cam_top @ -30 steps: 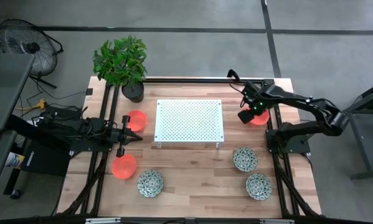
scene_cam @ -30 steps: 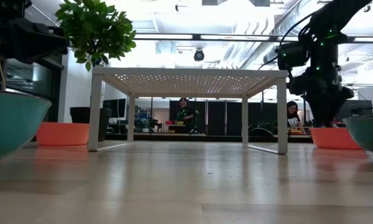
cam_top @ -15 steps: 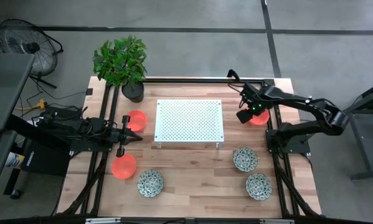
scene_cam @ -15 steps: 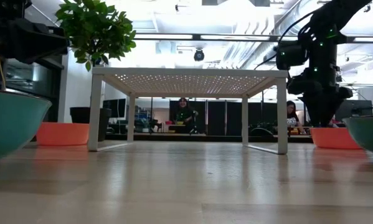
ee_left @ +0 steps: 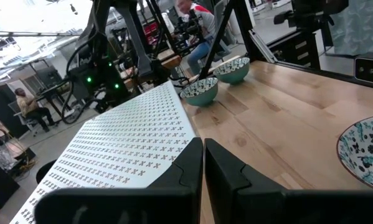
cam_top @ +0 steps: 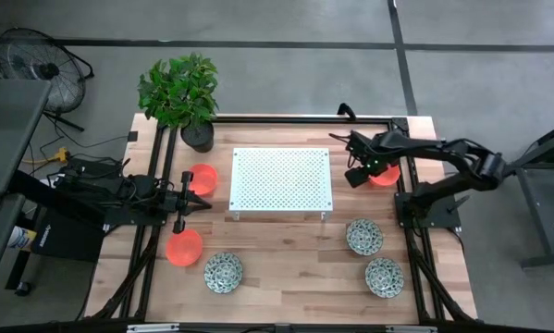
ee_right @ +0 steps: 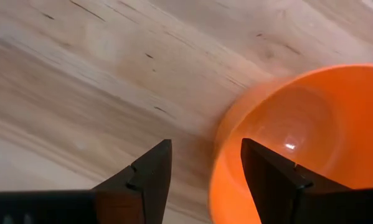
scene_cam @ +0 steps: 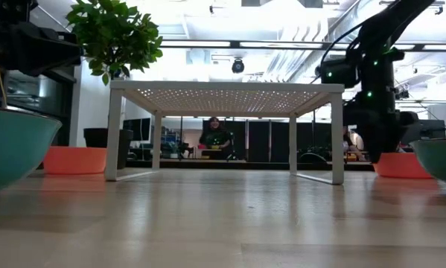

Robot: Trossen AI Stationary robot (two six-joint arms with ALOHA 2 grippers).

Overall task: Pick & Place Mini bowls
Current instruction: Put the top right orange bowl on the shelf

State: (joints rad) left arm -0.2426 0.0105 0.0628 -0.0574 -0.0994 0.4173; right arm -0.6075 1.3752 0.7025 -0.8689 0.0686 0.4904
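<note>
The right gripper [ee_right: 205, 171] has its fingers parted, straddling the rim of an orange bowl [cam_top: 385, 175] just beside the white perforated stand [cam_top: 281, 178]. Three speckled bowls [cam_top: 363, 237] sit nearer the front edge. The left gripper [cam_top: 190, 195], fingers pressed together, waits between two more orange bowls [cam_top: 203, 178], a potted plant [cam_top: 180, 92] behind them.

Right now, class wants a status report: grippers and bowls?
Right gripper open, straddling the plain orange mini bowl's rim. Left gripper shut, waiting beside the white perforated rack. Nothing blocking.
</note>
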